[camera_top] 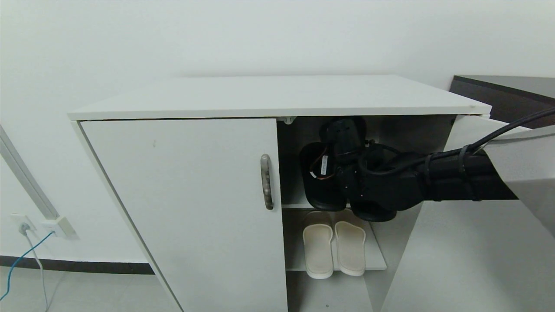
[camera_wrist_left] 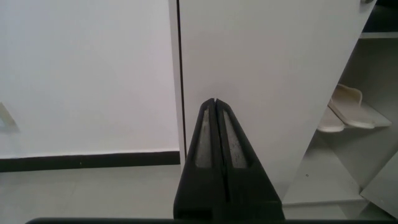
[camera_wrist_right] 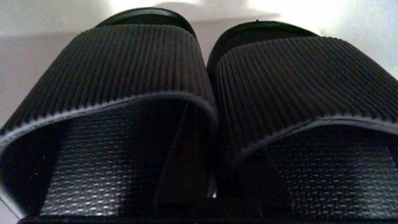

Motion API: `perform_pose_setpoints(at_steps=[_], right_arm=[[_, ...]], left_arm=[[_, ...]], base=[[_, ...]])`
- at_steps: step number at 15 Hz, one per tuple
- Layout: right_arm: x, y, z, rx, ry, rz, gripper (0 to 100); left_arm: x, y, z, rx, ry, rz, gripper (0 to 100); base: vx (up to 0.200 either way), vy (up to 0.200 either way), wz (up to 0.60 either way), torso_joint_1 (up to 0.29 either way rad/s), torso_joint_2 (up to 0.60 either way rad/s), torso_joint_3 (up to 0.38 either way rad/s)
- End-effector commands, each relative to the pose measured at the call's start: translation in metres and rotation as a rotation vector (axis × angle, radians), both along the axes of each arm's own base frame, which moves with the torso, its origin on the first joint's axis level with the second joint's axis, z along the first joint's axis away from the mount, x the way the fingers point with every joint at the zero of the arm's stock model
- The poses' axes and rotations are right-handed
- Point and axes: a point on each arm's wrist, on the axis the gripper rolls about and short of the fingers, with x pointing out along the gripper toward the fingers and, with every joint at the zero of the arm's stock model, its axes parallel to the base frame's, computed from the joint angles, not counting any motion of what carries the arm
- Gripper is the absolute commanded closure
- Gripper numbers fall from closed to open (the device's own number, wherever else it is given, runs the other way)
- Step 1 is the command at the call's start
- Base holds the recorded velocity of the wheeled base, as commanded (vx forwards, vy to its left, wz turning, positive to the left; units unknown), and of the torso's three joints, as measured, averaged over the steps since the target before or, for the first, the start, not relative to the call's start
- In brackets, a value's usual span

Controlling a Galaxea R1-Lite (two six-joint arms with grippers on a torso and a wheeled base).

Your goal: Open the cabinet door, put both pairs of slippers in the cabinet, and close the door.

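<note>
Black slippers (camera_top: 320, 193) stand centre frame at the upper shelf of the cabinet (camera_top: 260, 97), their adjoining straps clamped in the jaws of my right gripper (camera_wrist_right: 217, 171). Cream slippers (camera_top: 334, 242) lie on the shelf below. My left gripper (camera_wrist_left: 215, 104) has its jaws pressed together, empty.

Soft bright light, dim cabinet (camera_top: 277, 95) interior

Head cam: above the cabinet (camera_top: 277, 97), facing its front, angled down, mid-range. Left wrist: low, near closed door (camera_wrist_left: 261, 62). Right wrist: inside, tight on black slippers (camera_wrist_right: 124, 68). Head and left wrist share white slippers (camera_top: 334, 242) (camera_wrist_left: 345, 109).
</note>
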Motion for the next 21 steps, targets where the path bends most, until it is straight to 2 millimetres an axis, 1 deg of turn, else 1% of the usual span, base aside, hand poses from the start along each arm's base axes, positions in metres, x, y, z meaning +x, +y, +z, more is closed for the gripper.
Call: perform_pose_setpoints(at_steps=[1,4,7,10,15,16,18,21], right_arm=[[0.013,0.000,-0.009,-0.003,0.009,-0.007,100],[0.024,0.000,-0.015,-0.011,0.008,-0.019,100],[0.030,0.001,-0.018,-0.015,0.004,-0.026,100],[0.034,-0.002,-0.020,-0.018,0.007,-0.035,100],[0.034,-0.002,-0.022,-0.021,0.010,-0.035,100],[0.034,-0.002,-0.022,-0.021,0.010,-0.035,0],[0.032,-0.003,-0.021,-0.028,0.019,-0.034,0],[0.009,-0.008,-0.011,-0.040,0.026,-0.014,0]], left_arm=[[0.000,0.000,0.000,0.001,0.000,0.000,100],[0.000,0.000,0.000,0.000,0.001,0.000,100],[0.000,0.000,0.000,0.000,0.001,0.000,100],[0.000,0.000,0.000,0.000,0.001,0.000,100],[0.000,0.000,0.000,0.001,0.001,0.000,100],[0.000,0.000,0.000,0.001,0.001,0.002,100],[0.000,0.000,0.000,0.001,0.001,0.002,100],[0.000,0.000,0.000,0.001,0.000,0.000,100]], base=[[0.000,0.000,0.00,0.000,0.00,0.000],[0.000,0.000,0.00,0.000,0.00,0.000],[0.000,0.000,0.00,0.000,0.00,0.000],[0.000,0.000,0.00,0.000,0.00,0.000],[0.000,0.000,0.00,0.000,0.00,0.000],[0.000,0.000,0.00,0.000,0.00,0.000],[0.000,0.000,0.00,0.000,0.00,0.000],[0.000,0.000,0.00,0.000,0.00,0.000]])
